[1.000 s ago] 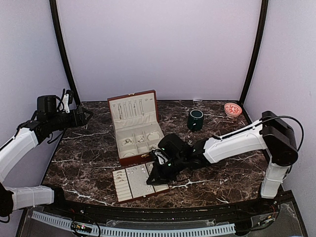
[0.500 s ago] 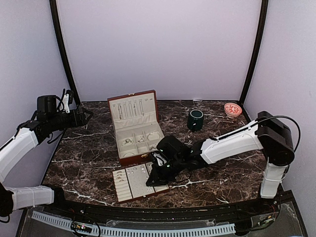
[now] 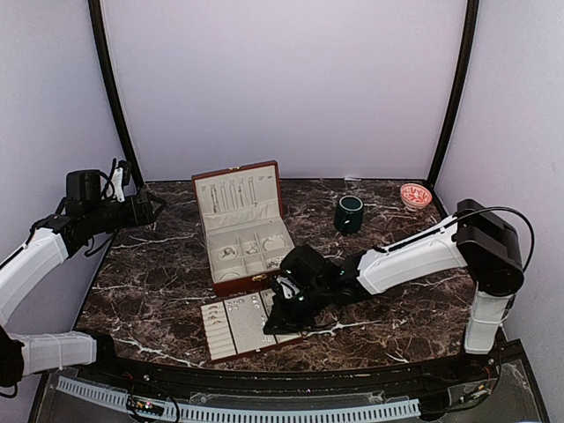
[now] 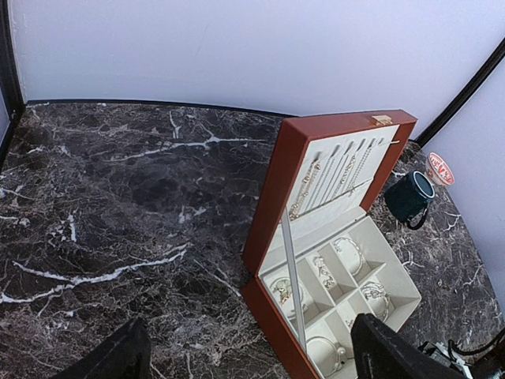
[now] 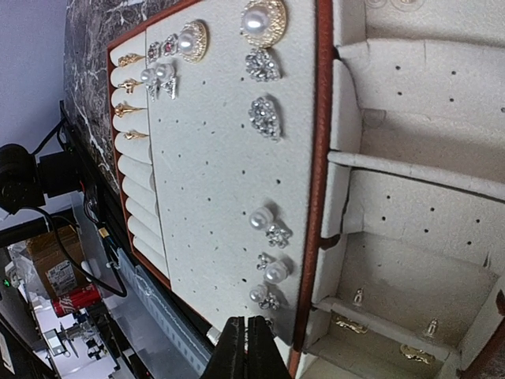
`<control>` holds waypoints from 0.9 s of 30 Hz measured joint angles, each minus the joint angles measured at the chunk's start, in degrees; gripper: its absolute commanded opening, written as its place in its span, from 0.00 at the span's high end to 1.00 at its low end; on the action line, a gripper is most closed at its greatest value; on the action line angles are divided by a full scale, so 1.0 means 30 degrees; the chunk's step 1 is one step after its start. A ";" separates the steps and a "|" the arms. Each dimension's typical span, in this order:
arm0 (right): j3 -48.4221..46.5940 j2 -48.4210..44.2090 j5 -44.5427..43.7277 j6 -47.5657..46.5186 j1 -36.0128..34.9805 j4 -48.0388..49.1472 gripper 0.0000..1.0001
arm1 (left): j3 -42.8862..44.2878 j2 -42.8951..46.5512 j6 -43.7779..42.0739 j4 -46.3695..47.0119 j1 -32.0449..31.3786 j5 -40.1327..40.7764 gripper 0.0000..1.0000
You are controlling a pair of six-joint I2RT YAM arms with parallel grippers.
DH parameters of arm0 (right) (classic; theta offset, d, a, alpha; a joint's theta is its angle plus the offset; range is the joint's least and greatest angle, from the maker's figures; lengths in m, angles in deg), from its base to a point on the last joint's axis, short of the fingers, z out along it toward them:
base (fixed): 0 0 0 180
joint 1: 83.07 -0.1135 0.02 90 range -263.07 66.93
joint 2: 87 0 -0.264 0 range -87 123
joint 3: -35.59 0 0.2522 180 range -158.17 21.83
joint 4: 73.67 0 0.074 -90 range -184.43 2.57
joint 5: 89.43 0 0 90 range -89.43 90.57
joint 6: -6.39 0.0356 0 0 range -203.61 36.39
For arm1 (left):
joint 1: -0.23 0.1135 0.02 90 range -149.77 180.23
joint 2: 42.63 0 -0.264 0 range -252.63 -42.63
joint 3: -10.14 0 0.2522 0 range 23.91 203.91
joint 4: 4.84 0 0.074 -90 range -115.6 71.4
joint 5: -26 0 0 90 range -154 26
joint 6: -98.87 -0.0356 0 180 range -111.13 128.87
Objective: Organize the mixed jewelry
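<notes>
Mixed jewelry (image 5: 264, 118) unmoved on tray (image 5: 319, 158); right fingers (image 5: 234, 351), pressed together, edged downward; left fingers (image 4: 110, 359) spread wide, empty.

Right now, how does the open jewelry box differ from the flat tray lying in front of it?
The jewelry box stands with its lid raised upright; the tray lies flat on the table. The box is divided into deep compartments, with chains hung in the lid; the tray has ring rolls and a perforated pad carrying earrings. Both have reddish-brown frames and cream lining.
</notes>
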 measured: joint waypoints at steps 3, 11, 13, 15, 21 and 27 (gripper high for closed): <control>0.0000 -0.0095 -0.0124 -0.0029 0.0000 -0.0066 0.92 | 0.0000 0.0000 0.0000 0.0000 0.0000 0.0000 0.09; 0.0284 -0.3541 -0.2601 -0.1115 0.1144 -0.2878 0.76 | -0.0007 0.0029 0.0000 0.0000 0.0000 0.0007 0.09; 0.0801 -0.4976 -0.3432 -0.1406 0.2120 -0.3716 0.72 | -0.0022 0.0044 0.0000 0.0007 0.0000 0.0007 0.09; 0.1552 -0.6302 -0.4350 -0.1719 0.3271 -0.4743 0.70 | -0.0029 0.0044 0.0000 0.0007 0.0000 0.0007 0.09; 0.4561 -0.9041 -0.7322 -0.2331 0.7482 -0.8918 0.64 | -0.0087 0.0036 0.0000 0.0015 0.0000 0.0015 0.09; 0.7162 -1.0754 -0.8510 -0.2528 0.9741 -1.1125 0.64 | -0.0087 0.0036 0.0000 0.0022 0.0000 0.0007 0.09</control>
